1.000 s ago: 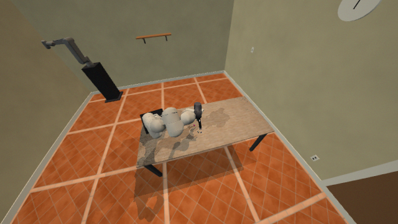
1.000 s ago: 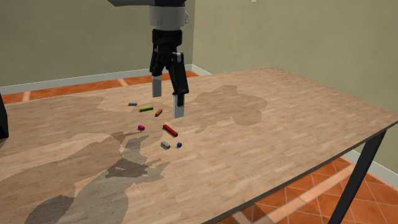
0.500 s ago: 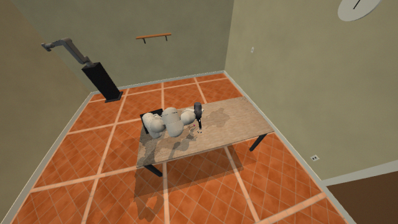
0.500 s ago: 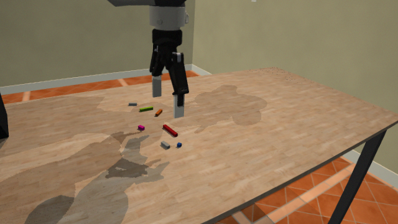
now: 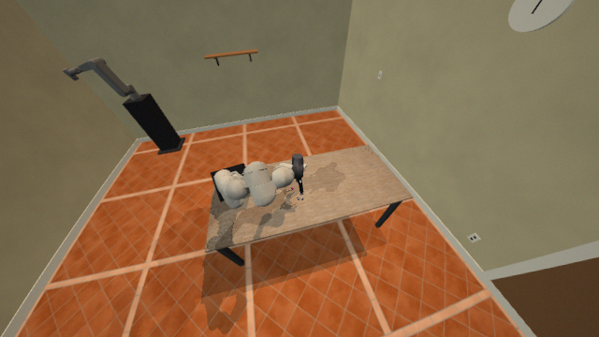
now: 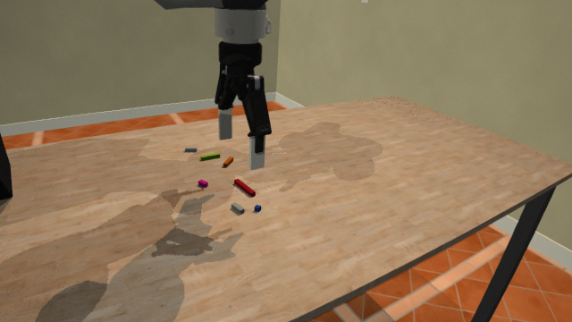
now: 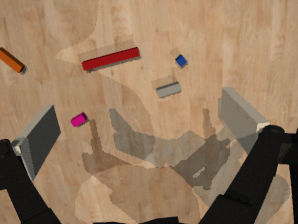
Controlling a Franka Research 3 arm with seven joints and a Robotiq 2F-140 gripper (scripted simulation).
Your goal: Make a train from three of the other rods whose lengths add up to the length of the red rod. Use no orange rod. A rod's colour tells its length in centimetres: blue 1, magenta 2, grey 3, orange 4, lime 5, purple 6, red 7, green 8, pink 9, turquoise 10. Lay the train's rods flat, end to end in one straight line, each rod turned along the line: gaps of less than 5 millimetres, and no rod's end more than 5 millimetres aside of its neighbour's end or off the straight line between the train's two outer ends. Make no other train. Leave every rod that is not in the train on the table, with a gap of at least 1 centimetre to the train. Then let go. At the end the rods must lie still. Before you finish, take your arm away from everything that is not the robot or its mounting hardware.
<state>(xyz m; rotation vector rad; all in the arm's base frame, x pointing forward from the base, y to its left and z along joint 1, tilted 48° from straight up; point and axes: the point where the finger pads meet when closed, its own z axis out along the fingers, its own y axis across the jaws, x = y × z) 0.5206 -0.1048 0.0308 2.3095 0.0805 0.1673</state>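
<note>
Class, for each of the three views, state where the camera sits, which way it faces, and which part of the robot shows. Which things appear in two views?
Top: high in the room, looking down at the table; whole arm shows.
Exterior: beside the table, low, facing the rods; wrist and open end effector show.
Wrist: on the arm, looking down; fingers frame it.
Exterior and wrist share the red rod, magenta rod and blue rod.

Top view high and far, exterior near table point(image 6: 402, 179), wrist straight down.

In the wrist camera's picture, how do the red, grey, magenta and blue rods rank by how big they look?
Largest to smallest in the wrist view:
1. red rod
2. grey rod
3. magenta rod
4. blue rod
Magenta and blue look close, so that last pair is less sure.
</note>
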